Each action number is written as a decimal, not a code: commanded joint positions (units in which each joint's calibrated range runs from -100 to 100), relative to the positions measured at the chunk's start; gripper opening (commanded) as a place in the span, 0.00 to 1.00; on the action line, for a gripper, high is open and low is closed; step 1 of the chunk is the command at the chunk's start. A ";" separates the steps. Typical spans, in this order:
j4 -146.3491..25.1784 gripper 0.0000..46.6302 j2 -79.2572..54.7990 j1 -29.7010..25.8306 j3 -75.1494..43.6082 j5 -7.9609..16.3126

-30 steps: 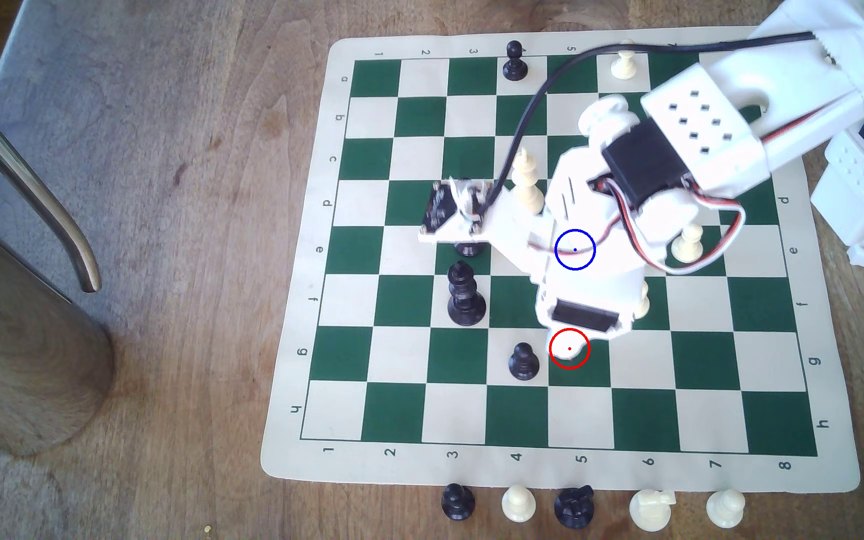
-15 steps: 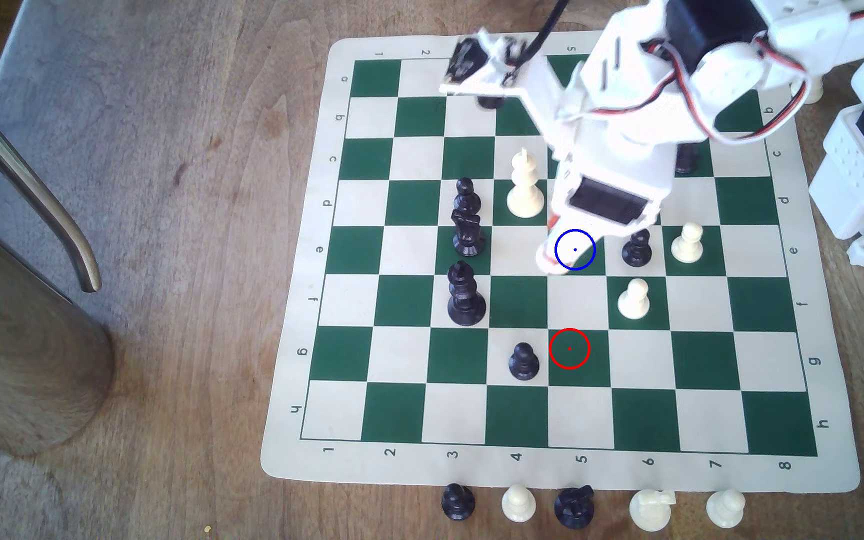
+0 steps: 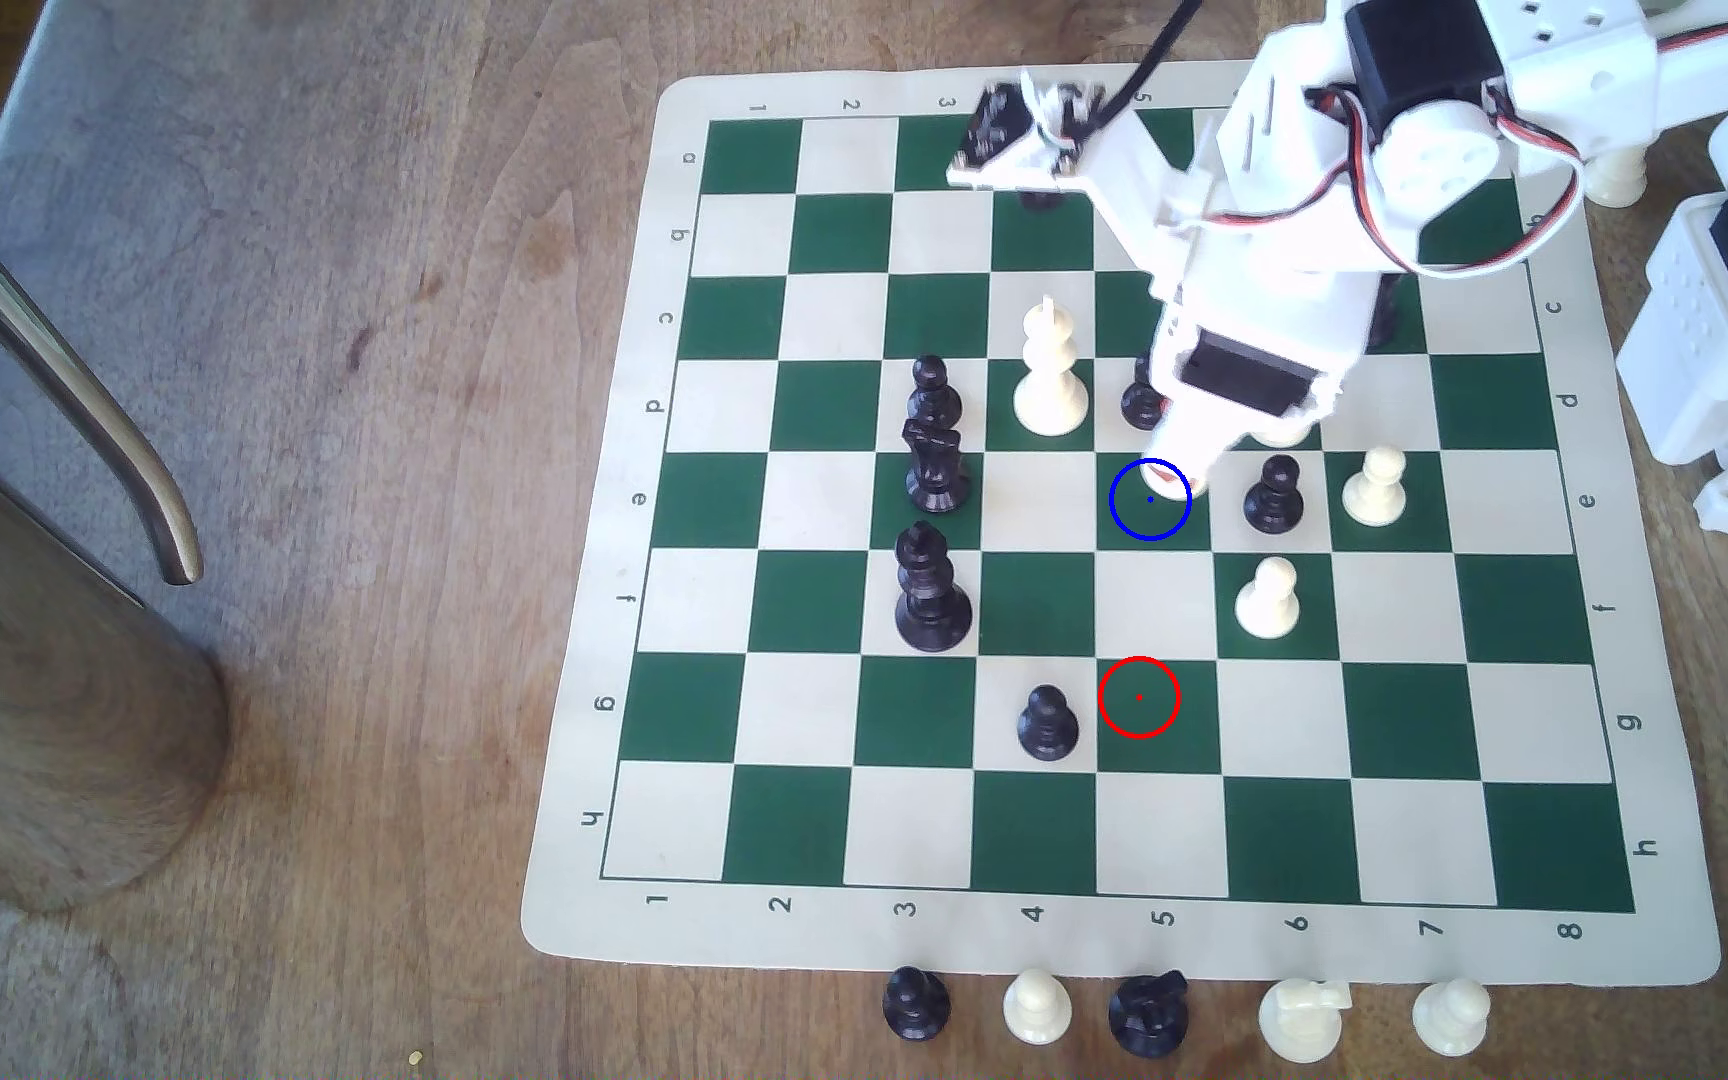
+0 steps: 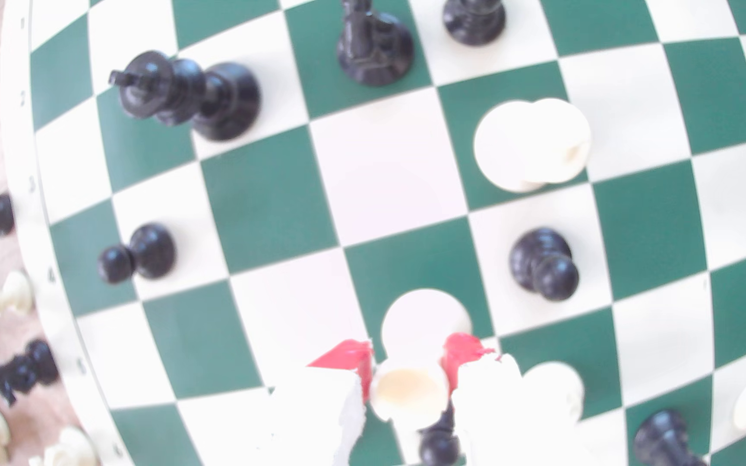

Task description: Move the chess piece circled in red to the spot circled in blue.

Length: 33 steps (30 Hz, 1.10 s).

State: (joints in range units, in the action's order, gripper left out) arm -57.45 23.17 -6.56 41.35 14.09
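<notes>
Cream-white plastic notched rook point(image 4: 409, 394), clamped between red-tipped white gripper point(image 4: 407, 358) jaws over blue-ringed green square point(image 3: 1130, 519) mid-board: lower straight, centre base, then release.

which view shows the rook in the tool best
The wrist view: the rook sits between the tool's red pads, its base over green. The exterior view shows just a cream sliver at the blue ring.

A home tabletop by its look: a roll-up chess mat point(image 3: 579, 914) on a worn wooden table point(image 3: 372, 415); a metal-handled jug point(image 3: 29, 582) alongside.
</notes>
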 commanded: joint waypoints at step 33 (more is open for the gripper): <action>7.57 0.29 -10.86 0.50 -1.73 -0.39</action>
State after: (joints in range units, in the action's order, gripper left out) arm -50.28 12.53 -6.56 41.35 13.89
